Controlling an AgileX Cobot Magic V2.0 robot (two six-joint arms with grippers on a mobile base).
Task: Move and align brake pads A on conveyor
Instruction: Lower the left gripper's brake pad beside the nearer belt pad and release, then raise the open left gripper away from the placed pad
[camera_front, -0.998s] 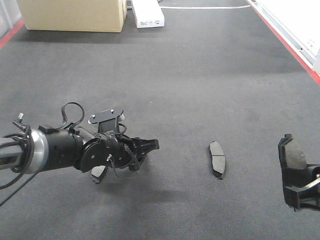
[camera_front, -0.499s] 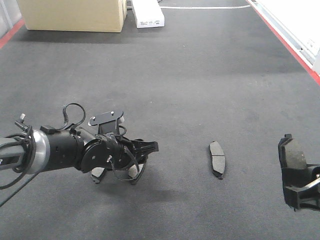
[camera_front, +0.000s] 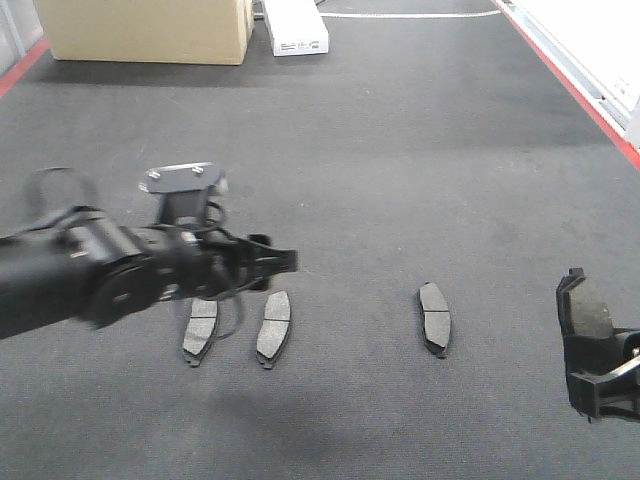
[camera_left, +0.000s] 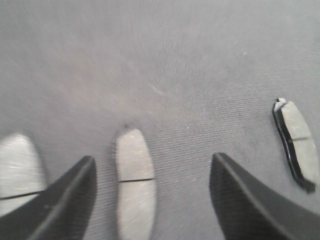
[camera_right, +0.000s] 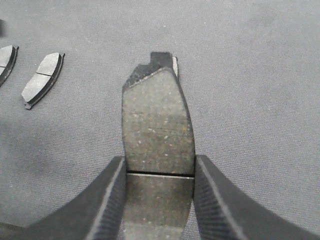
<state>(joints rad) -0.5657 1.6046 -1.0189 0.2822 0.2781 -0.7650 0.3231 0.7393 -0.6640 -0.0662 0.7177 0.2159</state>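
Observation:
Three brake pads A lie flat on the dark grey conveyor (camera_front: 400, 150): two side by side at the near left (camera_front: 200, 328) (camera_front: 273, 328) and one further right (camera_front: 434, 318). My left gripper (camera_front: 275, 262) hovers open above the left pair, holding nothing. In the left wrist view one pad (camera_left: 134, 185) shows between the spread fingers (camera_left: 60, 200), another (camera_left: 17, 165) at the left edge and a third (camera_left: 296, 145) to the right. My right gripper (camera_right: 160, 160) is shut on a fourth brake pad (camera_right: 157, 115), held upright above the belt at the near right (camera_front: 588, 312).
A cardboard box (camera_front: 145, 30) and a white box (camera_front: 297, 28) stand at the belt's far end. A red strip (camera_front: 570, 85) runs along the right edge, with a white surface (camera_front: 590, 40) beyond it.
My left gripper has risen, leaving a second pad lying beside the first. The right gripper and its pad have not moved.

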